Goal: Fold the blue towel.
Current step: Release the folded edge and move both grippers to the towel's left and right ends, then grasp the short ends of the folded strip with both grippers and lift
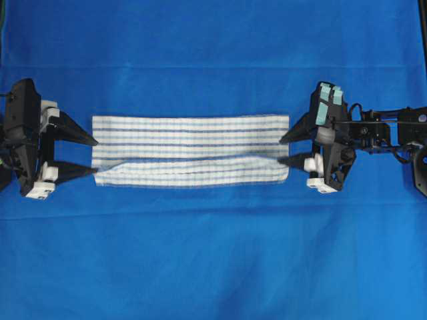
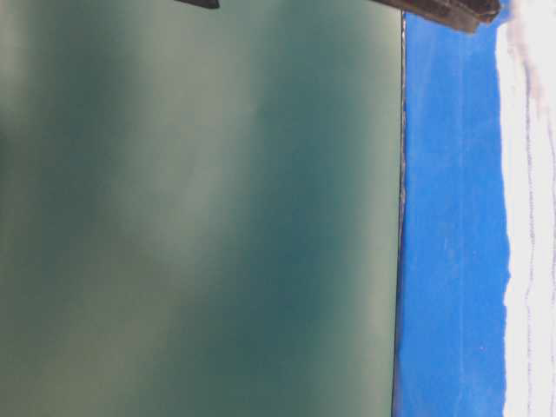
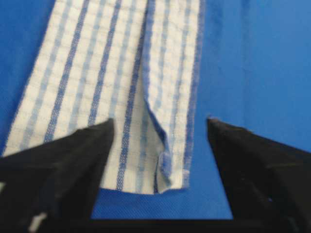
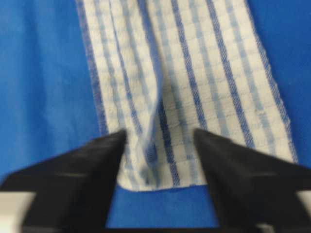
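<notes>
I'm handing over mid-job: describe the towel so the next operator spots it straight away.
A plain blue sheet covers the whole table. At its middle, between the two open hands, left and right, lies the blue towel: a long white strip. Its dark and light blue stripes and a loose lengthwise fold set it apart.

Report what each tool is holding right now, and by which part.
Nothing is held. The left tool and the right tool both stand open at the short ends of the blue towel, which lies on the blue sheet.
</notes>
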Controlling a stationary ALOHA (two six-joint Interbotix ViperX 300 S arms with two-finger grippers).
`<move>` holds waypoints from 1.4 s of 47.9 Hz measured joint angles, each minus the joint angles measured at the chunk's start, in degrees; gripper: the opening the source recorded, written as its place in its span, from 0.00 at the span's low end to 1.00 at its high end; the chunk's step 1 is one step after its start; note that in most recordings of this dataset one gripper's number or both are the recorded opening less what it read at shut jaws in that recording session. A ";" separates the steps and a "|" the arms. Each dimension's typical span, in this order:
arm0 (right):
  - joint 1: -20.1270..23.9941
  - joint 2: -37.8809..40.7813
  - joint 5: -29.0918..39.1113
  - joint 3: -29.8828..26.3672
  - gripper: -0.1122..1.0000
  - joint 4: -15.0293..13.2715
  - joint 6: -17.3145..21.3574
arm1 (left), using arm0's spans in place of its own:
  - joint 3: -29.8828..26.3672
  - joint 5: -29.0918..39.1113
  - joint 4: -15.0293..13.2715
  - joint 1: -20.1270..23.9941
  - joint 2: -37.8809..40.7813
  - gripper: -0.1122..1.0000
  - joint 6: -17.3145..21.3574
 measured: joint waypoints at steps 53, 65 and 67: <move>-14.33 7.65 -3.25 -0.79 0.63 -0.97 -0.97 | -2.99 -2.55 0.00 15.38 13.27 0.75 7.12; -14.50 12.39 -4.66 -0.97 0.63 -0.97 -0.97 | -5.01 -3.78 0.00 16.08 21.62 0.75 7.12; -14.50 12.57 -4.75 -0.97 0.63 -0.97 -0.97 | -5.36 -3.78 0.00 16.08 22.41 0.75 7.12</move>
